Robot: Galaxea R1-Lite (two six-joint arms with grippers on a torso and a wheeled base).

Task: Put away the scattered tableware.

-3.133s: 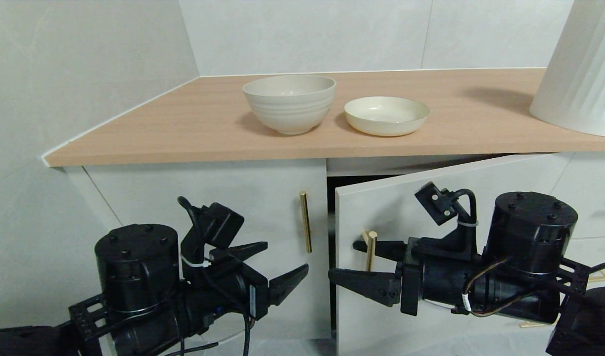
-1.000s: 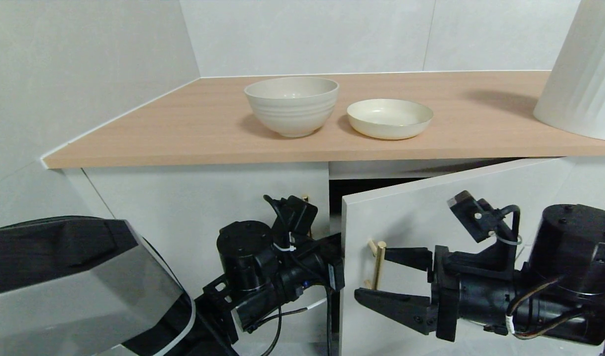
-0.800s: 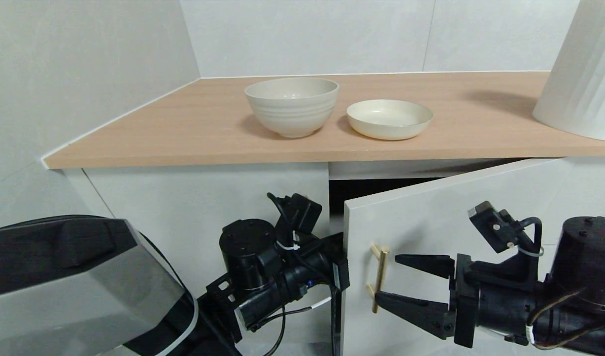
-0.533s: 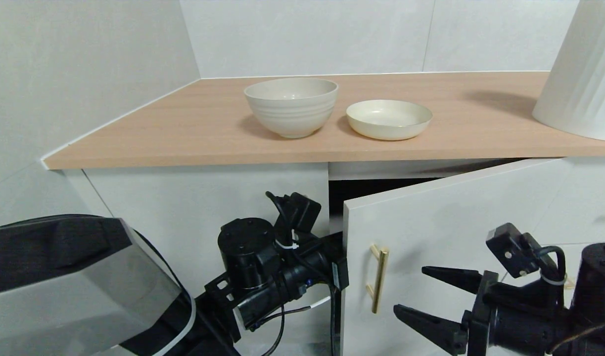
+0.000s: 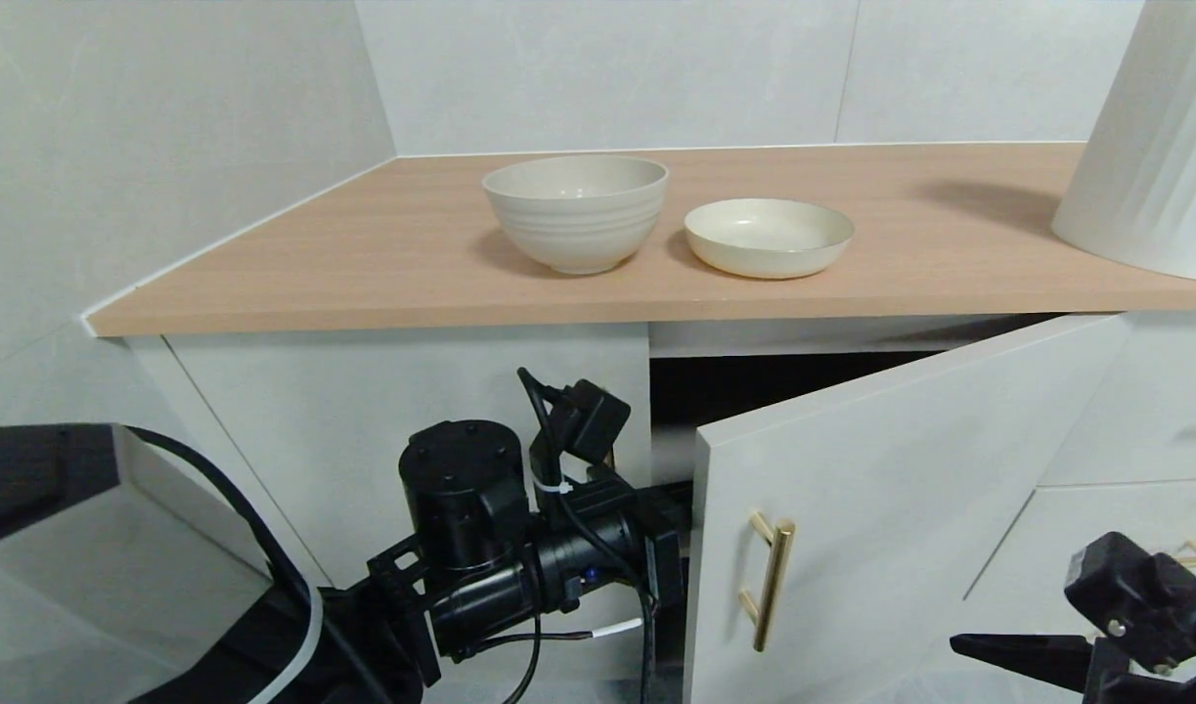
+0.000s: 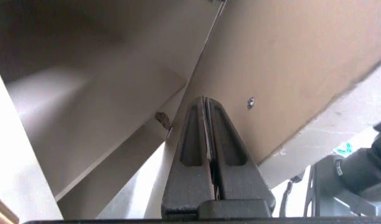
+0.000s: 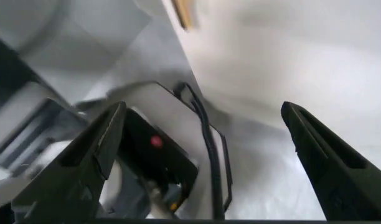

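Desk (image 5: 363,264): wood-grain top, light brown, matt.
Bowl (image 5: 575,210): cream, ceramic look, soft sheen, ridged bands round the wall.
Dish (image 5: 769,235) at the bowl's 3 o'clock: cream, smooth, somewhat glossier.
White vessel (image 5: 1155,147), further toward 3 o'clock: fluted surface, matt.
Cabinet door (image 5: 881,508): smooth white panel, matt.
Door handle (image 5: 774,582): brass-coloured metal, polished.
Wall tiles (image 5: 607,68): pale, smooth, faint veining.
Left pincer (image 6: 206,155) and right pincer (image 7: 200,118): black, matt, plastic look.
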